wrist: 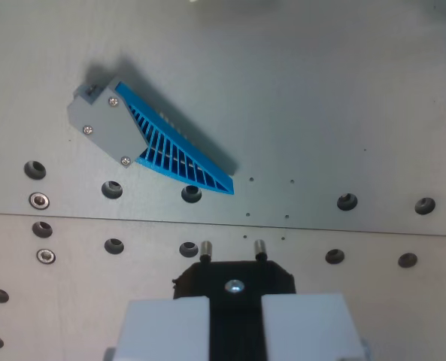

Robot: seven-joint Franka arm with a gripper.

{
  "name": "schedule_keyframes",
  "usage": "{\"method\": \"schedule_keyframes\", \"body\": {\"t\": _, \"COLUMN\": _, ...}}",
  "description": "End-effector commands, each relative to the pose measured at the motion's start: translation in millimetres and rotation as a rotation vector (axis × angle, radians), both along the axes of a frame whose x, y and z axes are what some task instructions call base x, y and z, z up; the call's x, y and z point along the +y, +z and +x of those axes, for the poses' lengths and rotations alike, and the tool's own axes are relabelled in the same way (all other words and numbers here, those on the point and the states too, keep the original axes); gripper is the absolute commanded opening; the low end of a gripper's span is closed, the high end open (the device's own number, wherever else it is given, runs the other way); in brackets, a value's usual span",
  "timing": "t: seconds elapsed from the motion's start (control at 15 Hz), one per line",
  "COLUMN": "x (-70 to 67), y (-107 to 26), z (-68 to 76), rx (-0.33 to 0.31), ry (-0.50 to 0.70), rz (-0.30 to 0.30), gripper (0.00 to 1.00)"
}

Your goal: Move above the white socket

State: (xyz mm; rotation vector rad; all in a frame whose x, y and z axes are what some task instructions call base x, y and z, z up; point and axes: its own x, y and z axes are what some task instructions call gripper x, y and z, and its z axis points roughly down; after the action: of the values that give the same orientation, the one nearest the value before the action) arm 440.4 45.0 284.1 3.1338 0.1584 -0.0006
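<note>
White socket is nowhere in sight — gripper (235,320) clamps a black plug (234,280), blue-grey part (151,139) beyond.

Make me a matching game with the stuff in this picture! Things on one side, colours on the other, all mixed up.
Things:
1. ribbed wedge piece
2. plate with three screws
3. gripper fingers
4. block with two pins

Colours:
A. black
B. blue
C. white
D. grey

Pairs: 1-B, 2-D, 3-C, 4-A
</note>
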Motion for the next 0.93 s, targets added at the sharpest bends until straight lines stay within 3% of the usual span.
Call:
{"method": "schedule_keyframes", "body": {"t": 0.07, "x": -0.2, "y": 0.1, "z": 0.0, "rx": -0.001, "ry": 0.000, "rz": 0.000, "gripper": 0.00}}
{"method": "schedule_keyframes", "body": {"t": 0.93, "x": 0.2, "y": -6.9, "z": 4.4, "rx": -0.012, "ry": 0.027, "rz": 0.005, "gripper": 0.00}}
